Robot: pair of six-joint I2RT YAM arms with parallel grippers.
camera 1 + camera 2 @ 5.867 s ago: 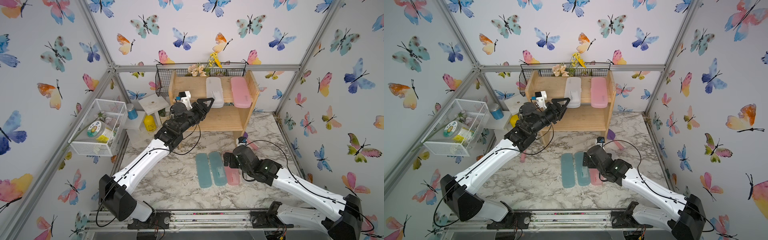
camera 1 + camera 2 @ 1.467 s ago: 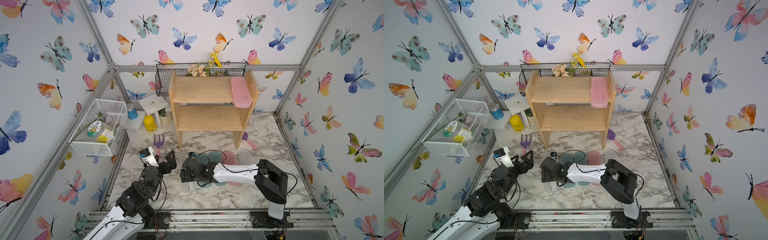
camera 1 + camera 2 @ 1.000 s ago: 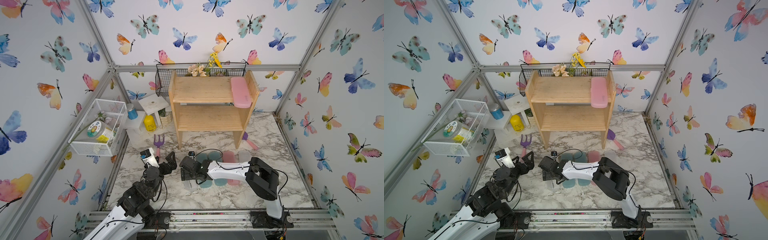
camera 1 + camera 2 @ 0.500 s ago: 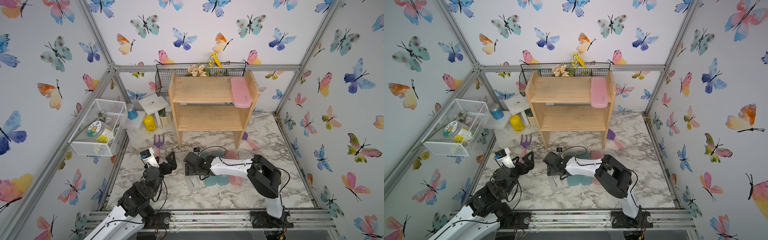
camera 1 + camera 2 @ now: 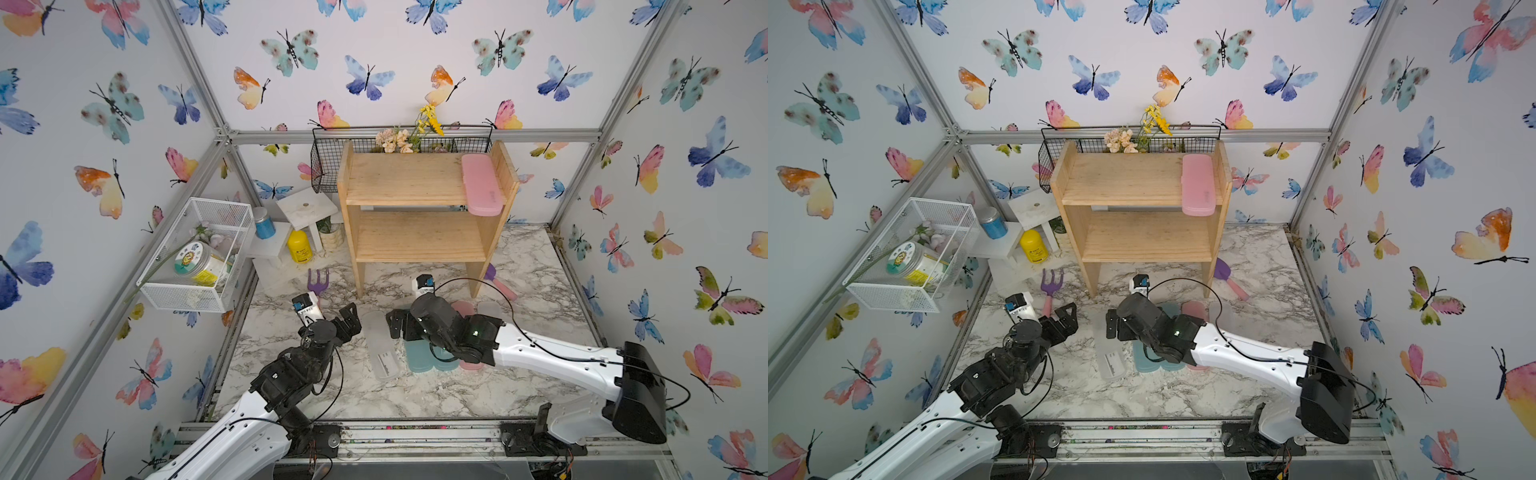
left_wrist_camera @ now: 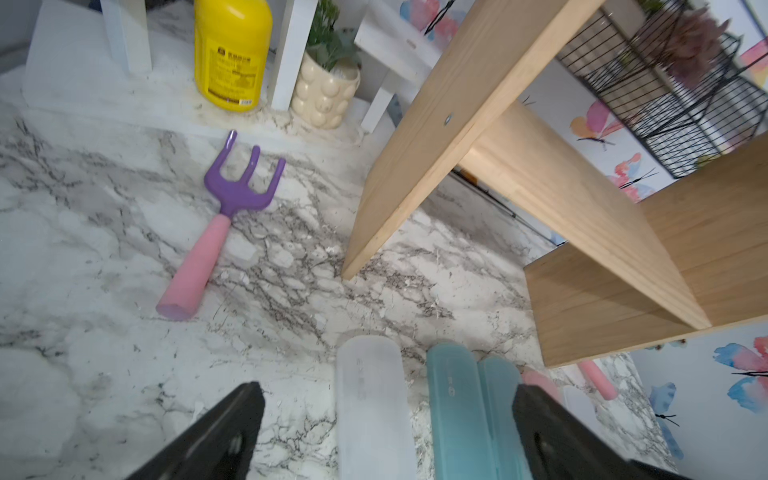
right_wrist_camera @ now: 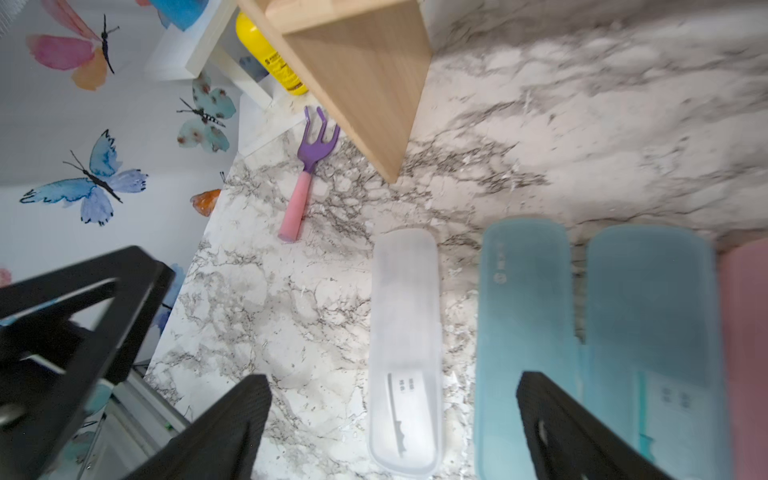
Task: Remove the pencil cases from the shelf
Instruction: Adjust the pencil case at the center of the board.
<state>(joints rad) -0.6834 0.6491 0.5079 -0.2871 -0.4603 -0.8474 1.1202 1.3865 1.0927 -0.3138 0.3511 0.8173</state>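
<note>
One pink frosted-plastic pencil case [image 5: 481, 185] lies on the top tier of the light wooden two-tier shelf [image 5: 399, 180], against its right side panel. On the marbled floor [image 5: 415, 395] in front, a translucent white case [image 5: 380, 347] lies beside two teal cases [image 7: 528, 311] (a second pink case [image 5: 462, 308] peeks out past the arm). The right gripper [image 5: 398, 326] hangs above the white case, jaws wide apart and empty. The left gripper [image 5: 351, 319], near it, gapes empty too.

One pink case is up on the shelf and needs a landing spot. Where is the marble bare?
Bare marble runs between the teal cases and the front rail; more lies toward the right wall. The middle is crowded: white case, teal cases and a pink case side by side, the right arm over them.
</note>
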